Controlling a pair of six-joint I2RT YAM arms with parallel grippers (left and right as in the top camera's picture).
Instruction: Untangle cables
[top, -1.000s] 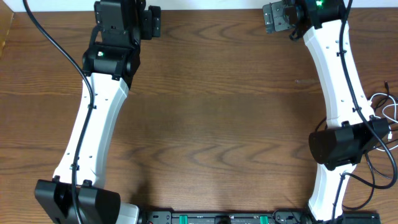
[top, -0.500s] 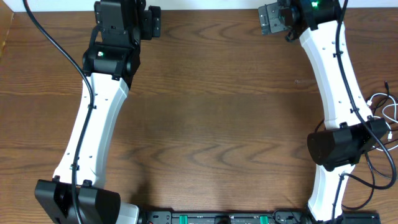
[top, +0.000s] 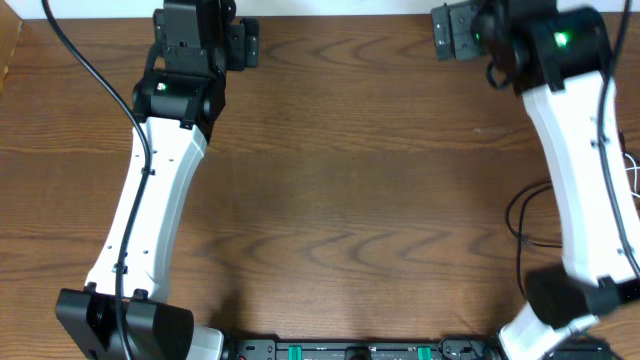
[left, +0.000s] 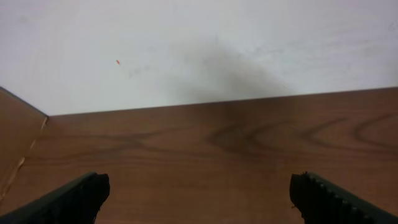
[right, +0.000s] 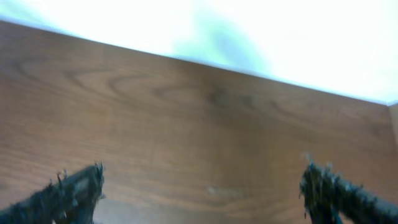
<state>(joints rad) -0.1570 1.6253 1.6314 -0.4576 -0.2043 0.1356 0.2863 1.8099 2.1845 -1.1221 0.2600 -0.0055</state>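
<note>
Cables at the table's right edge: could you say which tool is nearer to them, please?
Right. The right tool is at the far edge, on the same side as the cables; the left tool is across the table from them.

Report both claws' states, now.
Left claw: open, holding nothing.
Right claw: open, holding nothing.

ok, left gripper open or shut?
Open: the left gripper fingers sit far apart in the wrist view, only table showing between them.
</note>
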